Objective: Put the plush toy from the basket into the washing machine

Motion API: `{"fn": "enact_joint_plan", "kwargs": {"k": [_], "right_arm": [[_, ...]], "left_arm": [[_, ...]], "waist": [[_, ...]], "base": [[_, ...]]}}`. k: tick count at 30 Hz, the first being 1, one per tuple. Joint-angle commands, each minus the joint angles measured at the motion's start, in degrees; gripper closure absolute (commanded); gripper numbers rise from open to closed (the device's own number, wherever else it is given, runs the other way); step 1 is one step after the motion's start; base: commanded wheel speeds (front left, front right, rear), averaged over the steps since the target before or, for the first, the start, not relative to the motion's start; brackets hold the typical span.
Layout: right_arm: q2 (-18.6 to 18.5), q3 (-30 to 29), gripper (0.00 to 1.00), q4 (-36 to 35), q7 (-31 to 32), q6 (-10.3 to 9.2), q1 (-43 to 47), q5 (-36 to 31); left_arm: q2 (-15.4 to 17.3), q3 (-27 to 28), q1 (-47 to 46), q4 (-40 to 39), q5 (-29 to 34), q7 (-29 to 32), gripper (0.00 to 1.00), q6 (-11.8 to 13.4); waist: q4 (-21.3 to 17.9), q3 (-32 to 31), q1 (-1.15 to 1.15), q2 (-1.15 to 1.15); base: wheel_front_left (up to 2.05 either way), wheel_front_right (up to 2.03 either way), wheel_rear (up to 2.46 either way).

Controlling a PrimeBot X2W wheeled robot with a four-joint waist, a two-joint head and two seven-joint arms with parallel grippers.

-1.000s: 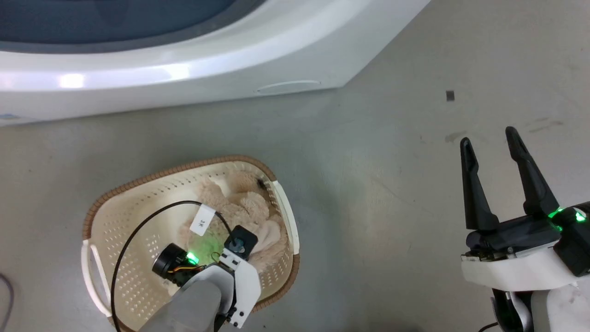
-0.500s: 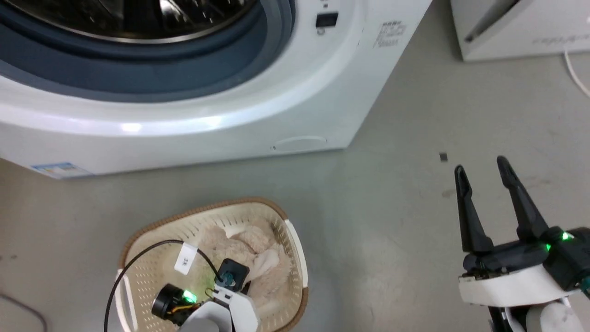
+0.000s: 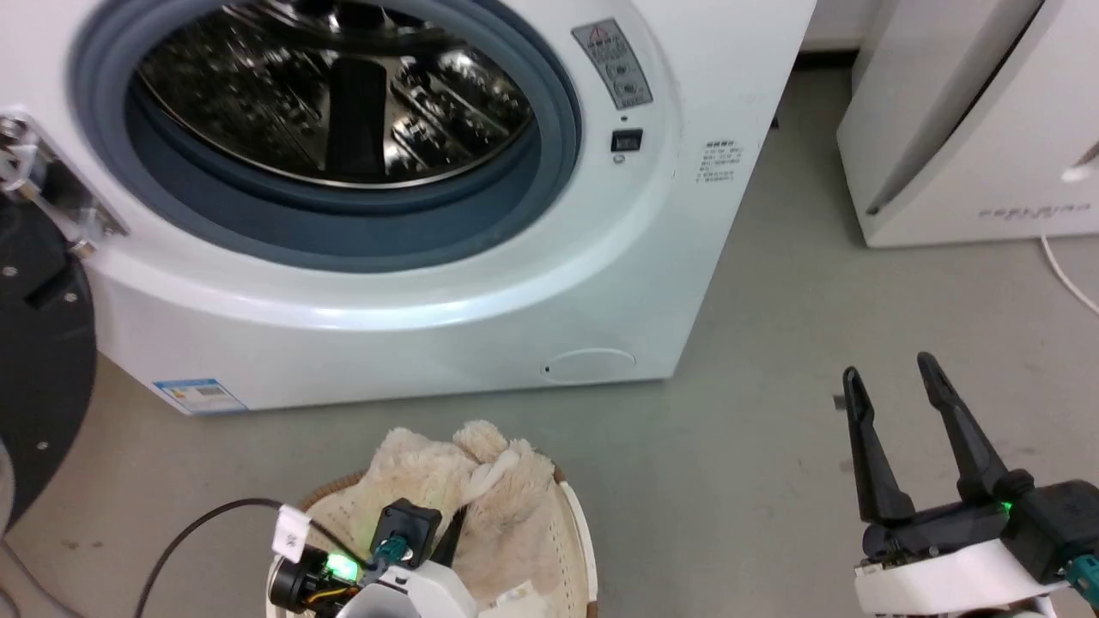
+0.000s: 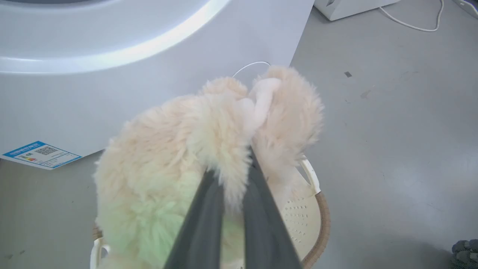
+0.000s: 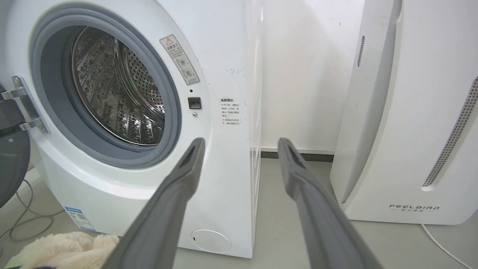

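Floor [image 3: 773, 446] is grey. Toy [image 4: 179, 149] is clamped by left end effector [image 4: 231, 168] over basket [image 4: 323, 224]; right end effector [image 3: 889, 371] is spread wide. Toy should be raised to washer [image 3: 687, 129] opening.

- White slanted appliance [image 3: 970, 129] — stands on the grey floor [image 3: 773, 326] in front of a white wall [image 5: 306, 67]; grey lettering low on its front.
- White cord [image 3: 1065, 275] lies on the floor just beside it.
- Dark baseboard [image 5: 321, 157] along the wall's foot.
- Small dark mark [image 4: 347, 74] on the floor.

Left pincer [image 4: 231, 168] tight, right pincer [image 3: 889, 367] agape.
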Motion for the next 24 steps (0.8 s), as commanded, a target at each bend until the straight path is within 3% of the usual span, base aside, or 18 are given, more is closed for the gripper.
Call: {"fn": "enact_joint_plan", "kwargs": {"k": [1, 14, 20, 24], "right_arm": [[0.0, -0.09, 0.0, 0.15, -0.26, -0.05, 0.96, -0.19], [0.0, -0.69, 0.0, -0.83, -0.26, -0.05, 2.21, 0.11], [0.0, -0.87, 0.0, -1.74, -0.26, -0.05, 0.77, 0.2], [0.0, -0.94, 0.0, -2.35, -0.26, -0.05, -0.62, 0.26]], "left_arm": [[0.51, 0.91, 1.03, -2.36, 0.8, -0.33, 1.0, 0.51], [4.87, 14.71, 6.46, -30.43, 6.87, -0.33, 1.0, 3.21], [6.1, 20.92, 2.47, -39.79, 8.6, -0.33, 1.0, 2.54], [7.44, 24.39, -3.1, -41.67, 8.76, -0.33, 1.0, 1.34]], "waist": [[0.61, -1.74, 0.01, 0.0], [0.58, -1.7, 0.01, 0.0], [-0.83, 2.8, 0.01, 0.0], [-2.16, 6.86, 0.01, 0.0]], "base": [[0.0, 0.0, 0.0], [0.0, 0.0, 0.0], [0.0, 0.0, 0.0], [0.0, 0.0, 0.0]]}}
